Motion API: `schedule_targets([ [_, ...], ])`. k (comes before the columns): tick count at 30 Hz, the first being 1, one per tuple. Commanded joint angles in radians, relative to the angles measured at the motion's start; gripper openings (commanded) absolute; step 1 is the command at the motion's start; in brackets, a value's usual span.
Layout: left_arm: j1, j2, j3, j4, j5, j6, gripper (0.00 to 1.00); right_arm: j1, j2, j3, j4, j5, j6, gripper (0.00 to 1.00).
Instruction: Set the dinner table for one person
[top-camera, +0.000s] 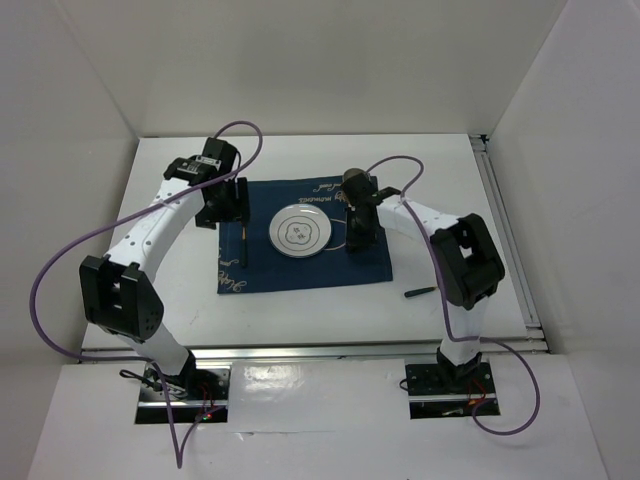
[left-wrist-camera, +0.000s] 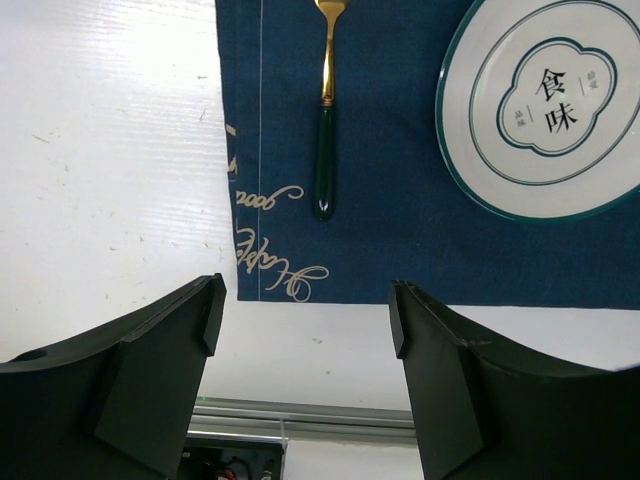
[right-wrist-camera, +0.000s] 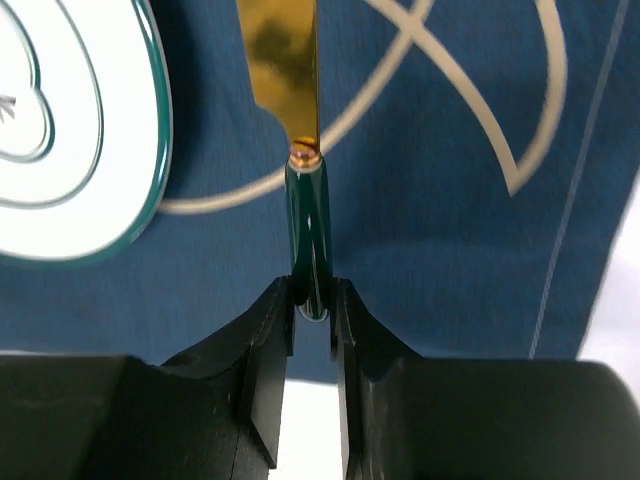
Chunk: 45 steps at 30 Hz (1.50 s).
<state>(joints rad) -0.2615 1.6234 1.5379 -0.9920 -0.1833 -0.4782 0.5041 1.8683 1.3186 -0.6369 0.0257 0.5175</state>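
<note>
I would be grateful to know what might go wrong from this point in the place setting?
1. The right claw pinches the knife only at the very end of its green handle, so the knife may pivot or slip out.
2. Its gold blade lies close to the plate; a sideways drift might nudge the rim.
3. A dark utensil lies on the dinner table near the right arm's elbow, which might sweep it away.

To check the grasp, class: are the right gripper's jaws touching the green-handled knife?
Touching. Right wrist view: the jaws of the right gripper clamp the knife handle.
</note>
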Motion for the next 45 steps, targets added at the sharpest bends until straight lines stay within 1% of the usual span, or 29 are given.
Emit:
schedule_targets([
  [1,0.015,-0.039,-0.001,0.006,-0.013,-0.002,0.84,0.016,0.04,0.083,-0.033,0.011,-0.01,0.19],
  [4,0.015,-0.039,-0.001,0.006,-0.013,-0.002,0.84,0.025,0.049,0.096,-0.052,0.031,0.012,0.37],
  [6,0.015,-0.039,-0.001,0.006,-0.004,-0.002,0.84,0.025,0.039,0.096,-0.052,0.04,0.021,0.4],
  [10,0.015,-0.039,-0.001,0.006,0.005,-0.002,0.84,0.025,0.028,0.096,-0.064,0.04,0.03,0.4],
  [14,0.015,-0.039,-0.001,0.006,0.005,-0.002,0.84,0.025,0.006,0.076,-0.075,0.049,0.039,0.49],
  [17,0.015,-0.039,-0.001,0.006,0.005,-0.002,0.84,0.034,-0.049,0.05,-0.084,0.063,0.061,0.49],
  [21,0.015,-0.039,-0.001,0.006,0.005,0.007,0.84,0.034,-0.182,-0.028,-0.084,0.086,0.105,0.5],
  [24,0.015,-0.039,-0.001,0.006,0.005,0.007,0.84,0.034,-0.259,-0.097,-0.113,0.144,0.159,0.52],
  [25,0.015,-0.039,0.008,0.006,0.014,0.007,0.84,0.034,-0.309,-0.116,-0.141,0.158,0.203,0.52],
  [26,0.015,-0.039,0.008,0.006,0.015,0.007,0.84,0.021,-0.337,-0.137,-0.156,0.172,0.226,0.58],
  [29,0.015,-0.039,0.008,0.006,0.024,0.007,0.84,-0.038,-0.454,-0.254,-0.219,0.201,0.338,0.65],
  [30,0.015,-0.039,0.008,0.006,0.024,0.007,0.84,-0.088,-0.484,-0.289,-0.228,0.192,0.36,0.72],
  [31,0.015,-0.039,0.008,0.006,0.024,0.007,0.84,-0.117,-0.539,-0.361,-0.237,0.183,0.381,0.75],
  [32,0.015,-0.039,0.008,0.006,0.034,0.007,0.84,-0.151,-0.564,-0.396,-0.237,0.171,0.409,0.75],
  [33,0.015,-0.039,0.008,0.015,0.035,0.007,0.84,-0.22,-0.587,-0.429,-0.237,0.133,0.409,0.75],
  [34,0.015,-0.039,0.008,0.015,0.035,0.007,0.84,-0.255,-0.619,-0.485,-0.225,0.109,0.42,0.75],
  [36,0.015,-0.03,0.008,0.015,0.044,0.007,0.84,-0.323,-0.632,-0.527,-0.213,0.085,0.429,0.75],
  [39,0.015,-0.03,0.008,0.015,0.044,0.007,0.84,-0.375,-0.646,-0.584,-0.169,0.046,0.438,0.75],
  [43,0.015,-0.03,-0.001,0.015,0.044,0.016,0.84,-0.449,-0.594,-0.611,-0.104,0.023,0.425,0.73],
  [44,0.015,-0.03,-0.001,0.015,0.044,0.016,0.84,-0.449,-0.568,-0.611,-0.077,0.023,0.424,0.7],
  [45,0.015,-0.039,-0.001,0.015,0.044,0.016,0.84,-0.461,-0.555,-0.611,-0.063,0.023,0.424,0.7],
])
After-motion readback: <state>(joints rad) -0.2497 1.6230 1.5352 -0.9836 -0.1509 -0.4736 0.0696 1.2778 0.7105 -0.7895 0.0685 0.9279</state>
